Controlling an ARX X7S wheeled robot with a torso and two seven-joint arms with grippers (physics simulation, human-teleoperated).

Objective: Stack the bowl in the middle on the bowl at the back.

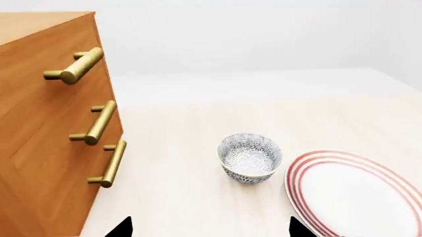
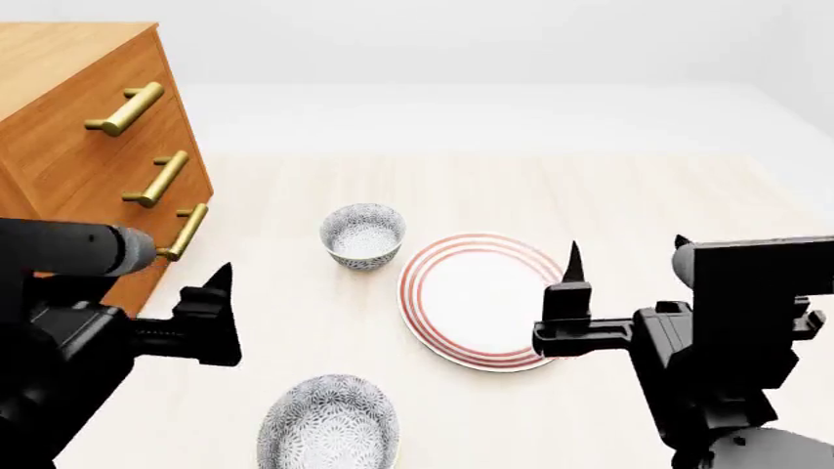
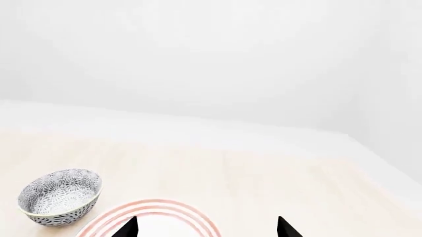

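The bowl at the back (image 2: 362, 234) is small, white with grey speckle, and stands upright left of a plate; it also shows in the left wrist view (image 1: 249, 158) and the right wrist view (image 3: 61, 195). The bowl in the middle (image 2: 328, 428) looks the same and sits nearer me, cut by the head view's lower edge. My left gripper (image 1: 209, 229) is open and empty, short of the back bowl; one of its fingers (image 2: 217, 293) shows left of both bowls. My right gripper (image 2: 627, 249) (image 3: 206, 227) is open and empty over the plate's right side.
A flat white plate with red rings (image 2: 476, 298) (image 1: 356, 192) (image 3: 158, 210) lies just right of the back bowl. A wooden dresser with brass handles (image 2: 65, 127) (image 1: 46, 148) stands at the table's left. The pale wooden tabletop (image 2: 587, 186) runs on behind.
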